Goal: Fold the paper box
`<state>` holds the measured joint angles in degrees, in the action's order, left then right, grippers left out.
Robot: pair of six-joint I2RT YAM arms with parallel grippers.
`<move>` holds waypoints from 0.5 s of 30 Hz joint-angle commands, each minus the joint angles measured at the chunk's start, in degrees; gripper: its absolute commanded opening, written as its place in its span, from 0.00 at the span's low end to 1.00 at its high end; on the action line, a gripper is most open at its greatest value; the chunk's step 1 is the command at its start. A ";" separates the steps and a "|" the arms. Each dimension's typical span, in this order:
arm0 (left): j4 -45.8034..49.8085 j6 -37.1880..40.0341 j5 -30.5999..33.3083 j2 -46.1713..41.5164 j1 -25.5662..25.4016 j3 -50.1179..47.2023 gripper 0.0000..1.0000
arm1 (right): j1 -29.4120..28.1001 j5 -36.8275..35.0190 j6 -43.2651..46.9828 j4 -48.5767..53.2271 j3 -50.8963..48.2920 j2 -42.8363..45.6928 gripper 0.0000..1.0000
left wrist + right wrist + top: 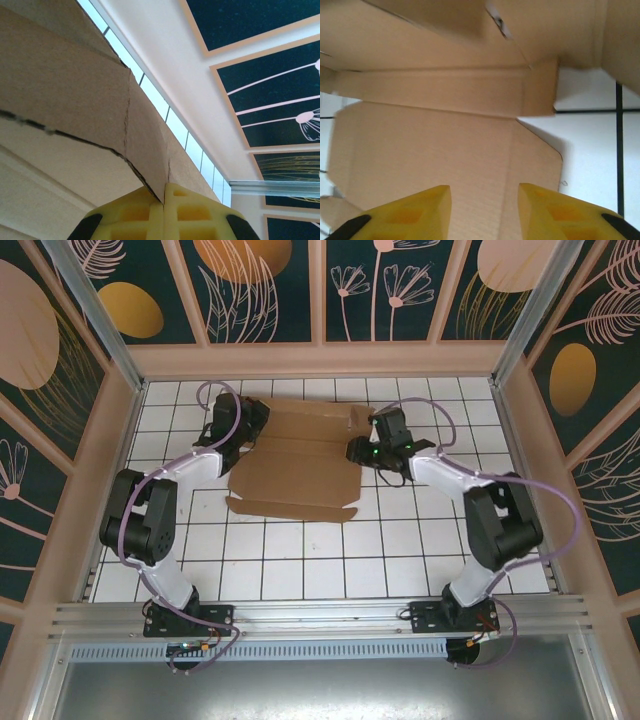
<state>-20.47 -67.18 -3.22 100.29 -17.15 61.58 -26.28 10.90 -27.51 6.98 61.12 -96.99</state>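
The box (300,465) was a flat sheet of plain brown cardboard, die-cut with flaps and straight creases, and lay on the table (300,560) of glossy white square tiles with dark grout, toward 12 o'clock from the table's middle. Its near flap ran as a long strip along the 6 o'clock edge, and the far panels rose slightly at 12 o'clock. The left gripper (243,430) sat at the sheet's 10 o'clock corner. From the left wrist, its blocky yellow fingers (190,215) were pressed together, clenched on the thin raw edge of a raised flap of the box (65,90), whose matte surface showed a kinked crease. The right gripper (362,452) stood at the 3 o'clock edge. From the right wrist, the gripper (485,192) was released, its yellow fingers (420,207) spread apart over a flat panel of the box (435,150), nothing between them, with a rounded flap corner at 4 o'clock.
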 commanded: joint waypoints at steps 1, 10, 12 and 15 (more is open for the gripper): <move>5.26 0.22 2.35 1.05 0.24 0.29 0.00 | -0.39 -4.01 -3.24 -2.65 2.88 -2.87 0.46; 3.53 -0.76 0.58 1.20 0.25 -0.94 0.00 | 2.53 -8.04 -3.32 -4.08 7.60 -11.78 0.50; 3.46 -0.96 0.33 1.20 0.29 -0.85 0.00 | 2.72 -7.89 -2.74 -3.66 9.83 -14.28 0.45; 2.99 -1.37 -0.52 1.22 0.24 -0.98 0.00 | 2.60 -4.84 -2.27 -4.91 12.13 -16.92 0.35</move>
<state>-20.12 -67.92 -2.96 100.29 -17.15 61.60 -23.59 4.60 -30.41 4.25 70.74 -111.53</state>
